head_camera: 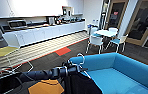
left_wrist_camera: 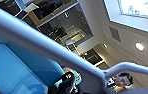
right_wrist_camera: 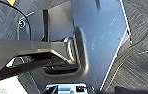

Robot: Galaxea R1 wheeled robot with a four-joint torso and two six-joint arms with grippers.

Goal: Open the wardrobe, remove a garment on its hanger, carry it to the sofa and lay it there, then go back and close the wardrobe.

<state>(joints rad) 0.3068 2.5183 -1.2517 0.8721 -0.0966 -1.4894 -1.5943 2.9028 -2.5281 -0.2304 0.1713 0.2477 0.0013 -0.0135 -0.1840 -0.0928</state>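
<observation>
The left tool (head_camera: 73, 67), at the end of the dark left arm (head_camera: 40, 74) that reaches in from the left of the head view, is clenched on the hanger (head_camera: 80, 61) just below its hook. The thin white hook curves up above the tool, outlined against the sofa's near end. In the left wrist view the white hanger (left_wrist_camera: 47, 47) runs as a thick pale bar slanting across the frame, close to the camera.

The garment (head_camera: 81, 85) hangs limp and black straight down from the hanger, beneath the tool, its lower part cut off by the frame edge. It is just beside the near rounded corner of the sofa (head_camera: 120, 72); whether the fabric touches the upholstery cannot be told.

The sofa is bright blue, with a low back and a broad seat lying to the right of the tool. The same blue seat shows in the left wrist view (left_wrist_camera: 12, 67).

The right tool's state cannot be told from the right wrist view.

An orange panel (head_camera: 46, 87) lies low beside the garment. Farther off stand white chairs around a small worktop (head_camera: 105, 33), and a long white kitchen counter (head_camera: 47, 31) lines the far wall. A red floor tile (head_camera: 62, 51) lies between counter and sofa.
</observation>
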